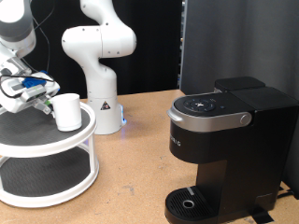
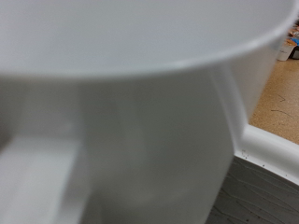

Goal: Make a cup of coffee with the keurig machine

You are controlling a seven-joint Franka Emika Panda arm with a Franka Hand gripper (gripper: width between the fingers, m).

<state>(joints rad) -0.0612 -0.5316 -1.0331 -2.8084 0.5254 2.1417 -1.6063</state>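
stage: early | gripper (image 1: 44,101) is pressed against cup (image 1: 67,111), grip cannot be told | keurig (image 1: 224,140) well apart, drip base bare

The cup (image 1: 67,110), left of centre in the exterior view, is plain white with no print; in the wrist view it fills nearly the whole frame (image 2: 140,121) as pale, blurred white. It stands on a white two-tier round stand (image 1: 47,154) whose lower shelf is dark grey. The coffee maker (image 1: 224,149) at lower right is black, with a silver-grey band around its lid and pale markings on the top panel. The gripper (image 1: 42,101) at far left is white and grey with blue parts — its fingers are light grey. The bench (image 1: 140,177) is light brown wood — the backdrop black.
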